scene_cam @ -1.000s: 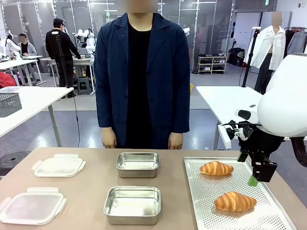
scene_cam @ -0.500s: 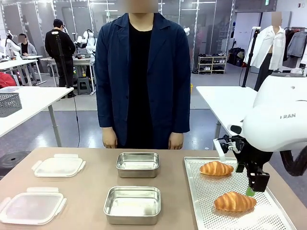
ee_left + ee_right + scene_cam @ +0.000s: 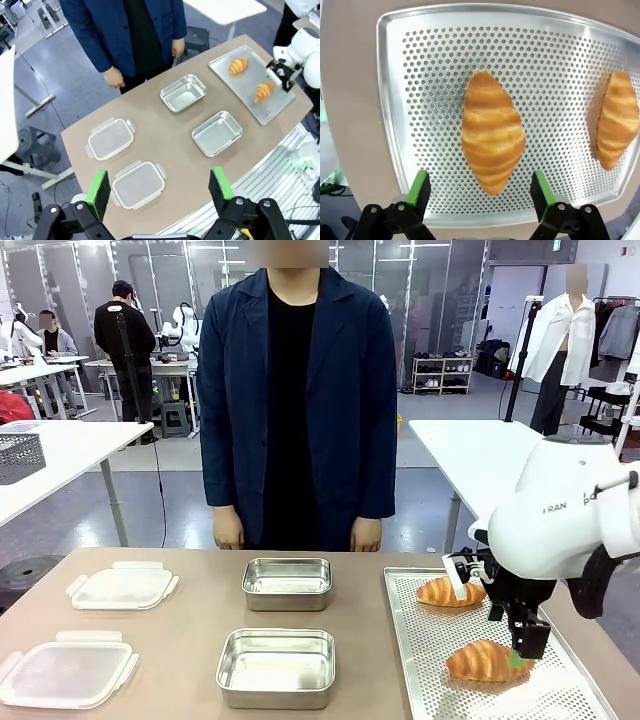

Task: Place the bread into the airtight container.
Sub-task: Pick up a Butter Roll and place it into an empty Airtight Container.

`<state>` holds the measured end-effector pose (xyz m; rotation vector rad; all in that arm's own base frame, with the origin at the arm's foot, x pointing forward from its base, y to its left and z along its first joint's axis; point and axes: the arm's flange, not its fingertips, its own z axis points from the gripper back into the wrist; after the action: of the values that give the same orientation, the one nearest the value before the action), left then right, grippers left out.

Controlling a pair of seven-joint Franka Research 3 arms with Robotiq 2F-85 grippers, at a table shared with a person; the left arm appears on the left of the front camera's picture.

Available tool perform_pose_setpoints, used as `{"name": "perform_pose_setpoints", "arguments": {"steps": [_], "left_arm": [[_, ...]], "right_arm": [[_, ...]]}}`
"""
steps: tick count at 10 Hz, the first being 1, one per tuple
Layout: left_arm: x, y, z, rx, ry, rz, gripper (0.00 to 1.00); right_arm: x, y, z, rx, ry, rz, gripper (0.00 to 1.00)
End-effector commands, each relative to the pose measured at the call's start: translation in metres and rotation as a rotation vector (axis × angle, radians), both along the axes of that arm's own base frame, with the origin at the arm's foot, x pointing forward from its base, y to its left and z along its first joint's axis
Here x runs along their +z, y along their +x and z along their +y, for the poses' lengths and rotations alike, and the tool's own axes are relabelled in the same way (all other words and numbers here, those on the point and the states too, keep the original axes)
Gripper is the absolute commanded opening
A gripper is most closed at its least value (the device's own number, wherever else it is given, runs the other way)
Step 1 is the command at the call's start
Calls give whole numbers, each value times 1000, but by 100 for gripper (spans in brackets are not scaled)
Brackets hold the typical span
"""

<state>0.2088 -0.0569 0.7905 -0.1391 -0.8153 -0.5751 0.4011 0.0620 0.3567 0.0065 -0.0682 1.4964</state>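
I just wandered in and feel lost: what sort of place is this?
Probably a robotics lab or testing hall, not a kitchen: a white robot arm reaches over a tray of croissants, and plain white worktables stand on an open floor behind.

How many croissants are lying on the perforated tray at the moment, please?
2: one croissant at the tray's far end, the other nearer the robot. None seems hidden.

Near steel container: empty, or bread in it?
Empty. The near steel container shows a bare floor; the near croissant and far croissant lie on the perforated tray.
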Motion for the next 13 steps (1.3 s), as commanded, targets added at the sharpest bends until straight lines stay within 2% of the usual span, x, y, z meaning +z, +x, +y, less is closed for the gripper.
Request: {"name": "perform_pose_setpoints", "arguments": {"steps": [1, 6, 11, 12, 13], "left_arm": [[1, -1, 0, -4, 8, -4, 100], [1, -1, 0, -4, 8, -4, 100], [1, -1, 0, -4, 8, -4, 100], [1, -1, 0, -4, 8, -4, 100], [1, -1, 0, -4, 8, -4, 100]], "right_arm": [[-17, 0, -7, 19, 46, 1, 100], [-55, 10, -3, 13, 62, 24, 100], [-67, 9, -3, 11, 77, 16, 100], [-66, 8, -3, 14, 78, 5, 82], [-65, 7, -2, 14, 79, 7, 80]]}}
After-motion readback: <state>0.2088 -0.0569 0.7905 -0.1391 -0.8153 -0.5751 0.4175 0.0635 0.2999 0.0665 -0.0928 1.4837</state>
